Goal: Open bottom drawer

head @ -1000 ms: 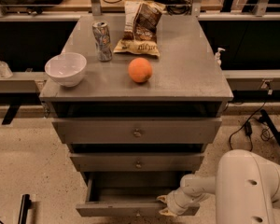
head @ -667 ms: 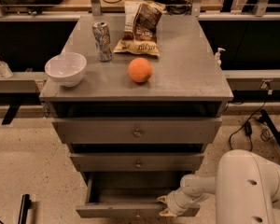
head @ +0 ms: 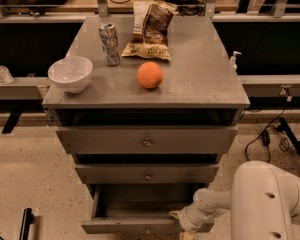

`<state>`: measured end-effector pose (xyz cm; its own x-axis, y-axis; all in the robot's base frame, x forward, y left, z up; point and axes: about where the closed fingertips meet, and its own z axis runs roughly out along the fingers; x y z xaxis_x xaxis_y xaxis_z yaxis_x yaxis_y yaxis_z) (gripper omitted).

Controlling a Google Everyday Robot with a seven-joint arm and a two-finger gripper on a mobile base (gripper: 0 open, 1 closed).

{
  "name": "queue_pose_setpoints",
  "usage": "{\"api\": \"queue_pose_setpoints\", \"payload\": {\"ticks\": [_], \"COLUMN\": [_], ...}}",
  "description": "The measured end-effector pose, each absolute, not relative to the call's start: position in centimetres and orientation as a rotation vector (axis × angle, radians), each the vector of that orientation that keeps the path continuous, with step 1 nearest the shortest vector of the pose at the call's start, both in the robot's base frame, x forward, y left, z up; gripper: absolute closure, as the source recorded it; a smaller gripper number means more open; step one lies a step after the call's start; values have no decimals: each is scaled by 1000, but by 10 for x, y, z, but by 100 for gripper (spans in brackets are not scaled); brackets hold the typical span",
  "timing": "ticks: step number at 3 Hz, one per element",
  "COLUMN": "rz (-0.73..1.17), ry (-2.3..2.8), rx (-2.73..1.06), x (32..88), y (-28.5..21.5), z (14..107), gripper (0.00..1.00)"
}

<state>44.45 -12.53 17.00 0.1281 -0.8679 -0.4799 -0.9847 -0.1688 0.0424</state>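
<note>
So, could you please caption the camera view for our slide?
The gripper at the front edge of the pulled-out bottom drawer.

The white arm (head: 270,204) is reaching leftward from the near right corner, its bulky link narrowing to a slimmer wrist (head: 210,206) that is angling down and carrying the gripper (head: 182,225) at its left end, low and near.
</note>
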Motion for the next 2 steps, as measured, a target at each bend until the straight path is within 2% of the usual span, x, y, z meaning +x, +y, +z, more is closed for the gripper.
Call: {"api": "queue_pose_setpoints", "payload": {"ticks": [2], "rz": [557], "ry": [1797], "rx": [-2135], "x": [444], "y": [-123], "z": [180], "gripper": [0]}}
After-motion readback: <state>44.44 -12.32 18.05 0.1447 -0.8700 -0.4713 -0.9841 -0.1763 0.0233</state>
